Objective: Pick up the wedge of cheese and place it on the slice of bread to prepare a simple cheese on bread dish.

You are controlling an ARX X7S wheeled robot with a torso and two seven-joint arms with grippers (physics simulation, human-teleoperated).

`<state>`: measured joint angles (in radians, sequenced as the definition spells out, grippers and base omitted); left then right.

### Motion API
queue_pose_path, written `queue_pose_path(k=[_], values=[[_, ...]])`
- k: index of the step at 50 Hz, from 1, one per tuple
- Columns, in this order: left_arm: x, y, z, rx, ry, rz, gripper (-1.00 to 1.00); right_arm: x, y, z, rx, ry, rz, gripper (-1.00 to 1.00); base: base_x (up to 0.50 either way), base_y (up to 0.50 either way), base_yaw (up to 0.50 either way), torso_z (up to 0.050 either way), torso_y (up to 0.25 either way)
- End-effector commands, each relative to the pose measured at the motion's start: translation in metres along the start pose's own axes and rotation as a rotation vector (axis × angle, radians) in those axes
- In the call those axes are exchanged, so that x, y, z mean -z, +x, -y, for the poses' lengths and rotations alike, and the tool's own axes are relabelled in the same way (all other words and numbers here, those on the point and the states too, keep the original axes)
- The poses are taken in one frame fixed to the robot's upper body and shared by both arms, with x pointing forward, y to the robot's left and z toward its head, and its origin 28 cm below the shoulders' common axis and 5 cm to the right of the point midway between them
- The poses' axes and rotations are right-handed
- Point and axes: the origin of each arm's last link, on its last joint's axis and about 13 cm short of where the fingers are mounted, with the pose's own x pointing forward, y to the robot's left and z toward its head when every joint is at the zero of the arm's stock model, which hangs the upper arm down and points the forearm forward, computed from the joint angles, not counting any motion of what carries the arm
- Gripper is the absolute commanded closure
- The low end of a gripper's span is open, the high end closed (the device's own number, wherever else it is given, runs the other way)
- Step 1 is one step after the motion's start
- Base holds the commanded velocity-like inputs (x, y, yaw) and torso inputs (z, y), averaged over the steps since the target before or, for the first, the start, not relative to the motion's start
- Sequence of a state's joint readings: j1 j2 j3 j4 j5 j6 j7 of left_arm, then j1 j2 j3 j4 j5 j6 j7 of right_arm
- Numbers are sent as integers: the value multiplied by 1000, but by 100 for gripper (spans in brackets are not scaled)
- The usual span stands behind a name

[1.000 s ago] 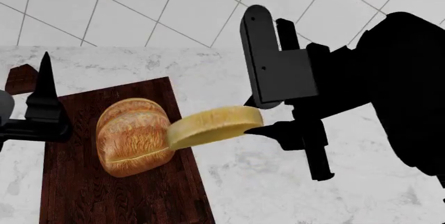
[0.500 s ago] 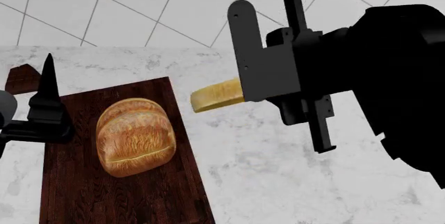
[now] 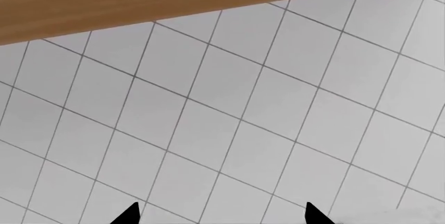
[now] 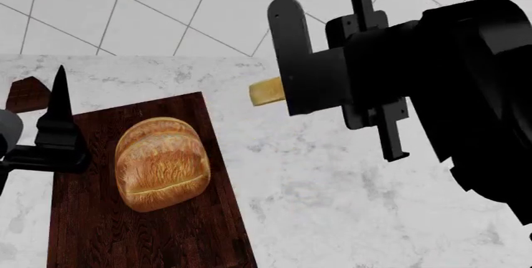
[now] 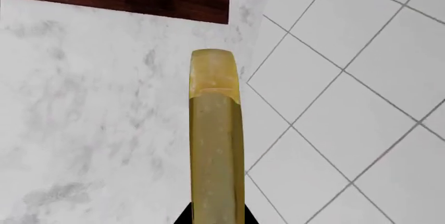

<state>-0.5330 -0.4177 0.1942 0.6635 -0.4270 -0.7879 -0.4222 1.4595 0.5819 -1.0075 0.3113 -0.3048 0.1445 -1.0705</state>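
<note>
Cheese [image 4: 267, 91] clamped in right hand [image 4: 293, 96], now lifted away from bread [image 4: 161, 162]; placement undone; left hand [image 3: 219, 214] apart.

Right arm: raised high at my right, black forearm and wrist filling that side of the head view.
Right tool [image 4: 287, 90]: turned sideways, fingers clamped on the wedge of cheese [image 4: 268, 91], held in the air.
Left tool [image 4: 50, 134]: low at my left, one finger pointing up; tips apart in the wrist view.
</note>
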Motion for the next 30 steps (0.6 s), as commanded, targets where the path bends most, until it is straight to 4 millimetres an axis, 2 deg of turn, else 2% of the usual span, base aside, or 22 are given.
queue_pose_path(k=[1,3,9,18,26,30], values=[[0,0,0,1,6,-3,-100,-9,-6,11,96,-188,-109,100,0,0,0,0,0],[-1,0,0,2,7,-3,-100,-11,-8,14,92,-204,-116,100,0,0,0,0,0],[0,0,1,2,9,-3,-100,-12,-2,2,126,-244,-80,100,0,0,0,0,0],[0,0,1,4,13,-5,-100,-19,-1,1,262,-287,29,100,0,0,0,0,0],[0,1,1,5,17,-6,-100,-18,0,0,405,-214,116,100,0,0,0,0,0],[1,1,1,7,19,-7,-100,-18,0,0,409,-177,134,100,0,0,0,0,0]])
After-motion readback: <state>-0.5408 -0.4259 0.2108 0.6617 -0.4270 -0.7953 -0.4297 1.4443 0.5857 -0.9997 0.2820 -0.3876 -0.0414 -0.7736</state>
